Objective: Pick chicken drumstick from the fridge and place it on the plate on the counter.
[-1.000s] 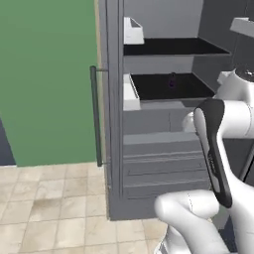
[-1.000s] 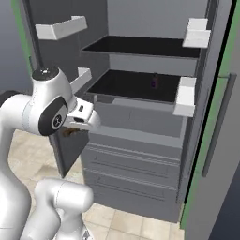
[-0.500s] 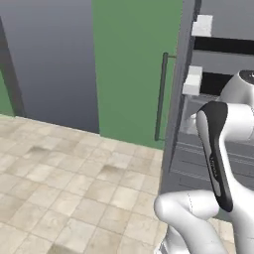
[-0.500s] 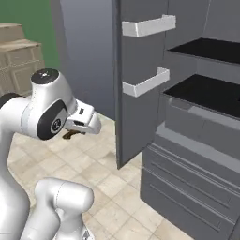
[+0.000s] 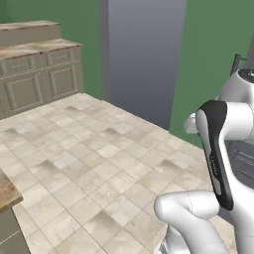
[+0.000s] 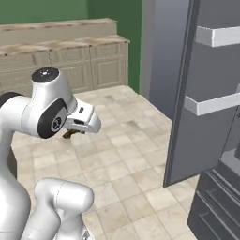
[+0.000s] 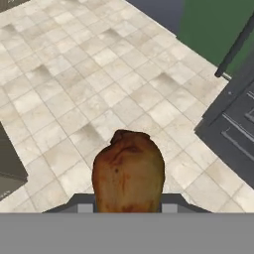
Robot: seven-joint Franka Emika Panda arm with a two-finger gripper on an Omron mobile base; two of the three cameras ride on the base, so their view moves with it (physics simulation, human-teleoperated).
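The gripper (image 7: pixel 128 206) is closed on the chicken drumstick (image 7: pixel 129 171), already out of the fridge (image 6: pixel 206 93). Placing it on the plate remains, I think.

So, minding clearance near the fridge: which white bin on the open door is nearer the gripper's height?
The lower bin. The upper bin sits well above the gripper holding the drumstick.

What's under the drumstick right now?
In the hand view, beige floor tiles lie far below the drumstick, which the gripper carries in the air. The drumstick sits between the fingertips and covers the floor directly beneath it. No plate there.
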